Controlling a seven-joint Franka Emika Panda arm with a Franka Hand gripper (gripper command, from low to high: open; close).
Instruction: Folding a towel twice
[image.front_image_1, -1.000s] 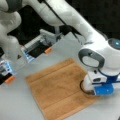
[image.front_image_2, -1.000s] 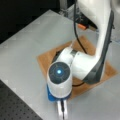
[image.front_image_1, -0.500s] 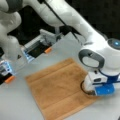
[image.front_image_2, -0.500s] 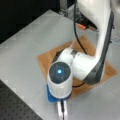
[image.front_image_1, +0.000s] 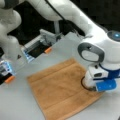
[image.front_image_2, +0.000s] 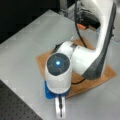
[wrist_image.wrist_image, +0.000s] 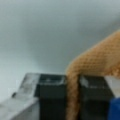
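The orange-brown towel (image.front_image_1: 58, 90) lies spread flat on the grey table (image.front_image_1: 62, 53), one layer thick, with woven bands near two edges. In one front view the gripper (image.front_image_1: 92, 88) stands at the towel's right-hand edge, pointing down, and in the other the arm hides much of the cloth (image.front_image_2: 108, 72). Seen from the wrist, a raised fold of towel (wrist_image.wrist_image: 100, 60) runs down between the two dark fingers (wrist_image.wrist_image: 51, 92), which are shut on it. The gripper (image.front_image_2: 60, 110) shows low in a front view, just past the towel's near edge.
Grey fixtures with orange parts (image.front_image_1: 47, 50) (image.front_image_1: 10, 79) stand at a front view's left, beside a second white arm (image.front_image_1: 10, 32). A dark perforated board (image.front_image_2: 15, 107) borders the table at a front view's bottom left. A cable and orange clip (image.front_image_2: 81, 26) hang behind the arm.
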